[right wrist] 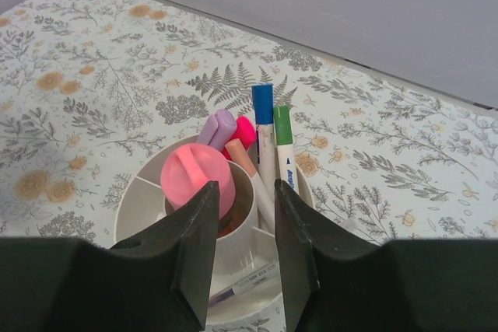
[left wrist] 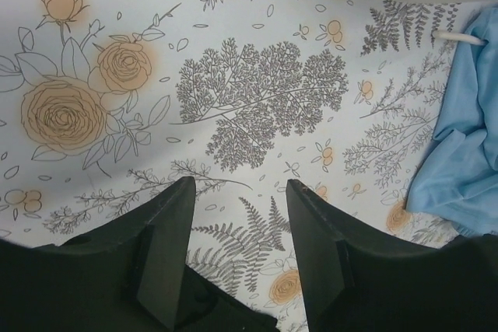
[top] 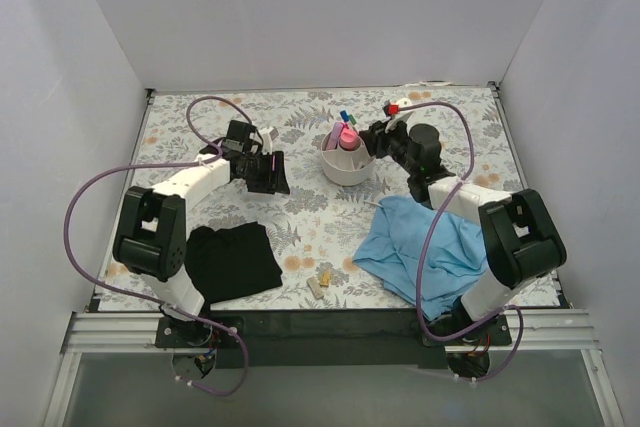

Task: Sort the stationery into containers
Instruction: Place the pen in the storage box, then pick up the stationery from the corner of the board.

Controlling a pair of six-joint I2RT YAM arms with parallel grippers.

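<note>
Floral desk (top: 310, 232) | white compartment organiser (right wrist: 136, 207) set at far centre, round pink object sat in its centre cup | right hand (right wrist: 245, 192) held above cup, narrowly parted, empty | left hand (left wrist: 239, 188) spread wide, empty | step judged: between picks | next: pale eraser blocks (top: 321, 281) near front edge to be fetched

Nothing can be read for certain. The white barrel of the green-capped pen (right wrist: 283, 145) carries blue print, too small to make out. The thin pen (right wrist: 247, 283) lying in the white organiser (right wrist: 140, 201) bears a line of dark lettering, blurred beyond reading.
</note>
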